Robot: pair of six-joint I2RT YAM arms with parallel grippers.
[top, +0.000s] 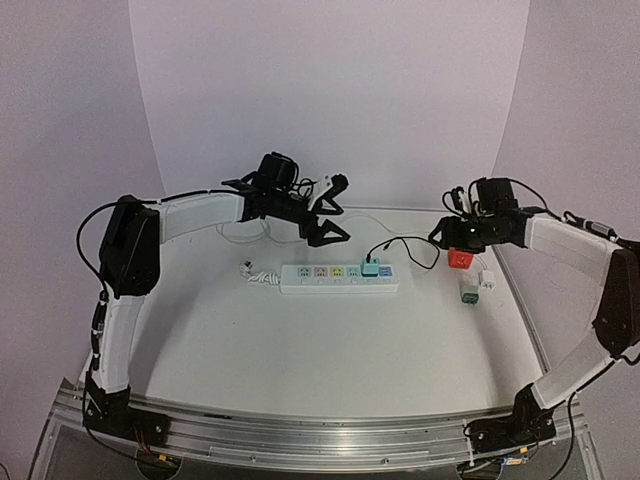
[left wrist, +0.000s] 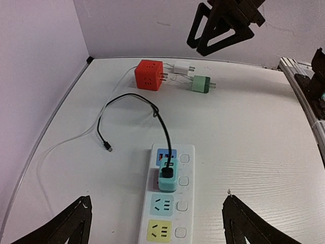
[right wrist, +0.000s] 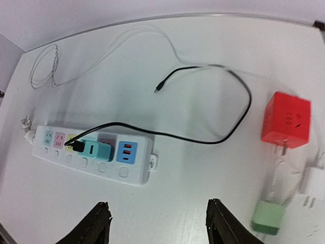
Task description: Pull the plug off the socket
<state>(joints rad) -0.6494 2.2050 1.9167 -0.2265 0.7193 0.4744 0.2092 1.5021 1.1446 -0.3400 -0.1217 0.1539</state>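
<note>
Plugged into the long white rectangular power strip (top: 330, 279): one small mint-green square plug (top: 371, 268), seated beside the blue-labelled end at the strip's right in the top view, just right of frame centre. Pressed fully home, so probably calling for a straight pull away from the outlet face. Running out of it, one thin black cable (right wrist: 238, 91), looped toward the upper right of the right-wrist view and ending loose on the white bench (top: 300, 350), a small connector on the free tip. Strip laid flat and face up across the middle of the bench, likely so as to be reachable from either side. Trailing from its left end, one white cord (right wrist: 45, 71), gathered toward the upper left. Set to the right of the strip and well apart from it, three loose adapters, apparently spares or distractors: one red plastic cube adapter (top: 459, 259), one small pale-green block charger (top: 468, 292) and one small white charger (top: 487, 280). Just above the strip in the top view, left pincer (top: 340, 208), spread wide and gripping nothing, with the strip running up between its fingers in its own view. Seemingly placed either to pin the strip or to take the plug. At right of frame near the red cube, right pincer (right wrist: 157, 204), likewise parted and empty. Two pincers in all, neither touching anything.
</note>
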